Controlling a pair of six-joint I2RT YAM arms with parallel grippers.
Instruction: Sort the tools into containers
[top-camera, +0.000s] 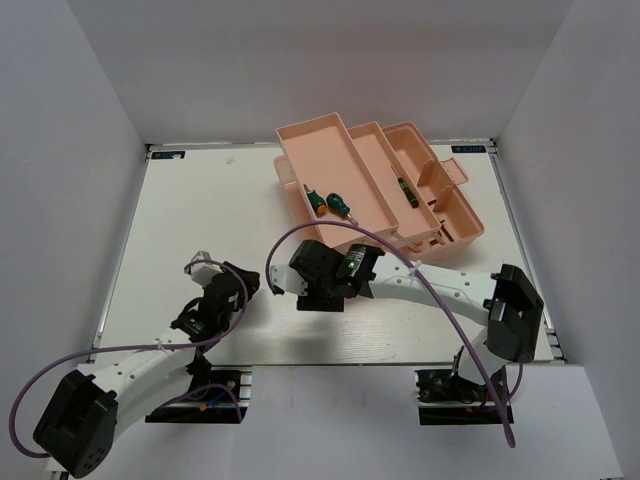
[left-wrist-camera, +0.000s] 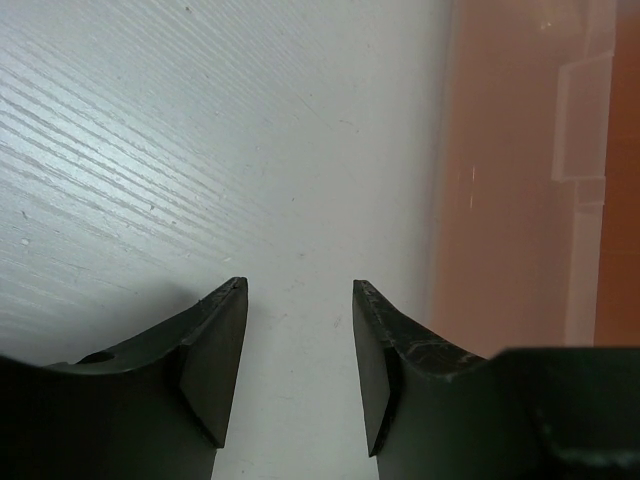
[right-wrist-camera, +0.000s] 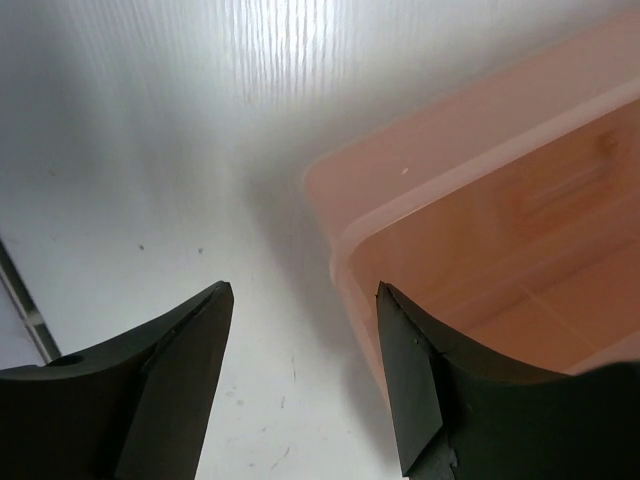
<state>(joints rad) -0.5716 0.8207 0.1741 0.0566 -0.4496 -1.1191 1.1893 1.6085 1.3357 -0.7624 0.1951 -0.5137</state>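
Two stubby green-handled screwdrivers (top-camera: 340, 206) lie together in the leftmost tray of the open toolbox (top-camera: 300, 131); a thin black-and-green screwdriver (top-camera: 407, 190) lies further right. Left jaws and right jaws stand apart, empty, above the counter (top-camera: 190, 215).

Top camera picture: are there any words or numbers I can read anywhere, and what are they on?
No text can be read in any of the views.
Too small to read: the left blue sticker at the far edge of the table.
Too small to read: the right blue sticker at the same edge.
No writing shows on the toolbox.
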